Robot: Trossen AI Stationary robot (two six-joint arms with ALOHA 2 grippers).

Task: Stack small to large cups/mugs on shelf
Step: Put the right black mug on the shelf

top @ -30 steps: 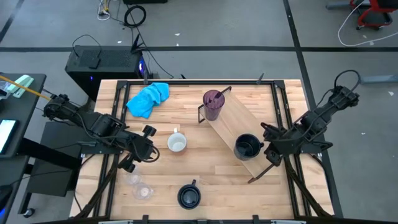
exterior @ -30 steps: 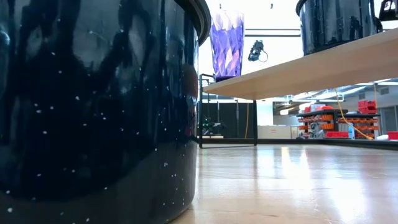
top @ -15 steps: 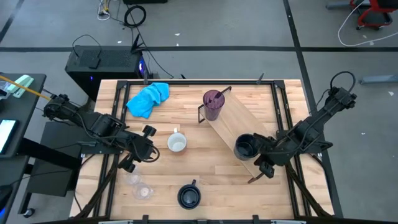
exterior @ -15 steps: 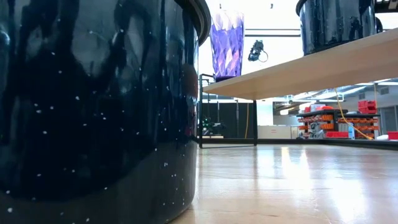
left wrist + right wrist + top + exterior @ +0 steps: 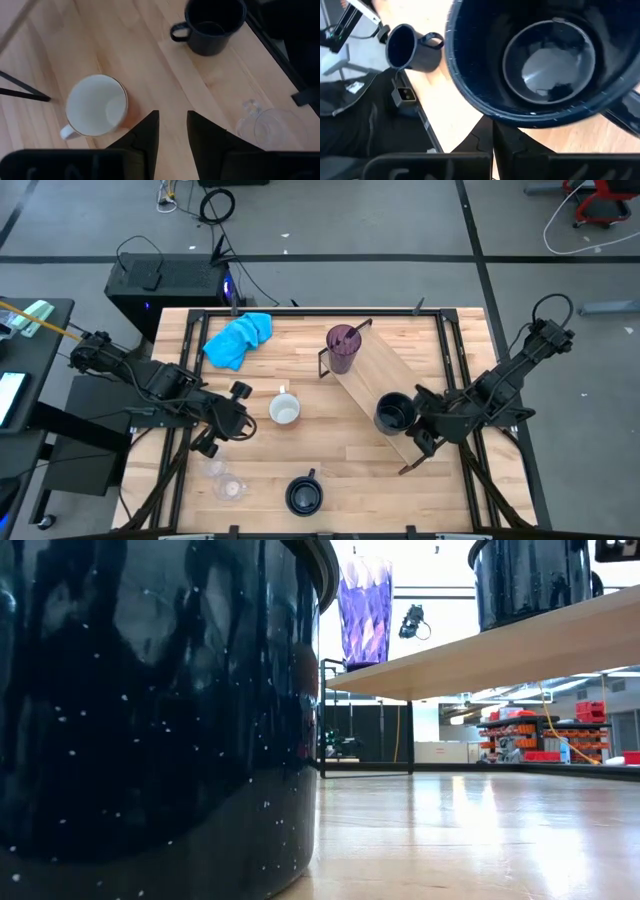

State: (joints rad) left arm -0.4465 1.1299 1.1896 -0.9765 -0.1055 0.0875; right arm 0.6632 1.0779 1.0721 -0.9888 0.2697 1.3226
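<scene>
The right arm reaches in from the tabletop's right edge, bent at the elbow, its forearm angling across the black rail toward the shelf [image 5: 375, 375]. The right gripper [image 5: 420, 423] sits at the rim of the dark mug on the shelf [image 5: 394, 413], just beside it on its right; in the right wrist view the two fingers are pressed together with no gap, directly below that mug's wide mouth [image 5: 547, 60], and whether they touch the rim cannot be told. Nothing is between the fingers.

The shelf lies diagonally on the tabletop [image 5: 290, 470], its light board running from the upper middle toward the lower right, black wire frame at each end. The purple tumbler [image 5: 342, 346] stands upright at its far end, and the dark mug stands near its lower end; from the low view both show raised on the board, the tumbler [image 5: 364, 610] to the left of the mug [image 5: 530, 580].

The left arm stretches in from the left side, low and nearly level, ending with the left gripper [image 5: 238, 408] just left of the white mug [image 5: 285, 410]. In its wrist view the fingers stand partly apart with bare wood between them, holding nothing; the white mug [image 5: 96, 106] is near them, apart.

The second dark mug [image 5: 303, 495] stands at the near edge of the tabletop, handle up in the high view, filling the low view's left side. The two clear glasses [image 5: 224, 480] sit at the lower left, close together. A blue cloth [image 5: 238, 338] lies crumpled at the upper left.
</scene>
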